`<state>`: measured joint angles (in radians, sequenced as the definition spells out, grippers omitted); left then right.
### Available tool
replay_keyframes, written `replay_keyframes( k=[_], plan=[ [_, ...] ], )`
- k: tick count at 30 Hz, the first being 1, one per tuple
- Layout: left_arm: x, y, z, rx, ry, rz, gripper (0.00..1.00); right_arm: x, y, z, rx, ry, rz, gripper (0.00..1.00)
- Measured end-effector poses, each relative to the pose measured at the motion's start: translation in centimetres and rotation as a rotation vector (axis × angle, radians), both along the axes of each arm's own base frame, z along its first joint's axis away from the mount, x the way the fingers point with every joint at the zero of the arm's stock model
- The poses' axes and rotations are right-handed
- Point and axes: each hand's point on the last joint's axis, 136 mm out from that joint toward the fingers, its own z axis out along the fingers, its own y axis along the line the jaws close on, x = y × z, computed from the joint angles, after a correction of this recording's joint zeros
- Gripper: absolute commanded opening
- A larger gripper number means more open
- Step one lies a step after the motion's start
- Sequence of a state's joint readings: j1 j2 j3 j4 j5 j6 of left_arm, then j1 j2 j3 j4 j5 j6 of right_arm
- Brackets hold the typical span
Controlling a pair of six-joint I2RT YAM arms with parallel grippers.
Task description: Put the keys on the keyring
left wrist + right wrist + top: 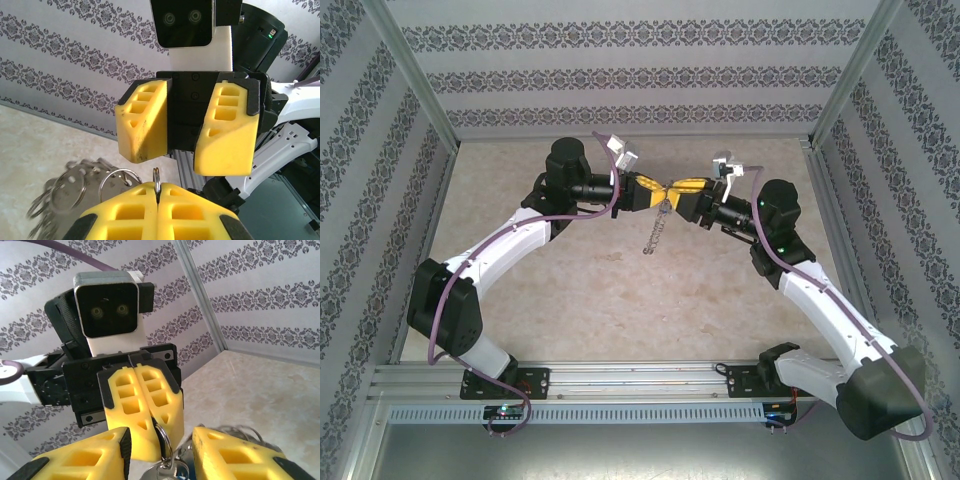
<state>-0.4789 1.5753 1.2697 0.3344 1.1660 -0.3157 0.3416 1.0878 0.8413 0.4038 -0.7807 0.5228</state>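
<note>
1. Left gripper [642, 190] and right gripper [692, 192] meet tip to tip in the top view, high over the middle of the beige table [570, 310]. The keyring [659, 224] dangles just below where they meet, its fine chain trailing down and to the left, clear of the tabletop. At this size the jaws cannot be read, and no key can be picked out.

2. From the left wrist, the left gripper [156, 189] has its yellow fingers [125, 215] pressed together, pinching a thin silvery loop of the keyring [156, 178] that stands up out of the seam. Opposite it, the right gripper [180, 160] faces the camera with jaws parted and nothing between them. A blurred bunch of metal rings and flat pieces [75, 190] hangs at lower left, too soft to tell keys from rings.

3. From the right wrist, the right gripper [162, 452] has its fingers [235, 457] well apart, one on each side of the hanging keyring [163, 436]. The left gripper [150, 432] clamps that loop at its tips. Small silvery pieces [167, 470] crowd below, partly cut off by the frame edge.
</note>
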Motion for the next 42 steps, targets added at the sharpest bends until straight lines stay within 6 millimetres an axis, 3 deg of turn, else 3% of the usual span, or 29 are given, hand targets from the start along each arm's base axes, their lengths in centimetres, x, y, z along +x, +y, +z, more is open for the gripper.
replay_keyframes(
  k=[18, 31, 33, 34, 39, 42],
  plan=[
    [0.0, 0.0, 0.6, -0.017, 0.001, 0.000, 0.00, -0.3, 0.6, -0.1, 0.021, 0.026, 0.072, 0.30],
    [0.1, 0.0, 0.6, -0.019, 0.002, 0.003, 0.00, -0.1, 0.6, -0.4, 0.016, 0.026, 0.083, 0.00],
    [0.1, 0.0, 0.6, -0.019, 0.005, 0.003, 0.00, -0.2, 0.6, -0.4, 0.016, 0.028, 0.084, 0.00],
    [0.1, 0.0, 0.6, -0.019, 0.008, 0.004, 0.01, -0.2, 0.7, -0.4, 0.016, 0.027, 0.086, 0.00],
    [0.4, 0.1, 0.6, -0.018, 0.002, 0.021, 0.30, -0.2, 0.5, -0.5, 0.011, 0.025, 0.085, 0.00],
    [0.6, 0.2, 0.7, -0.018, -0.010, 0.026, 0.37, 0.2, 0.0, -1.1, -0.006, 0.036, 0.071, 0.00]
  ],
)
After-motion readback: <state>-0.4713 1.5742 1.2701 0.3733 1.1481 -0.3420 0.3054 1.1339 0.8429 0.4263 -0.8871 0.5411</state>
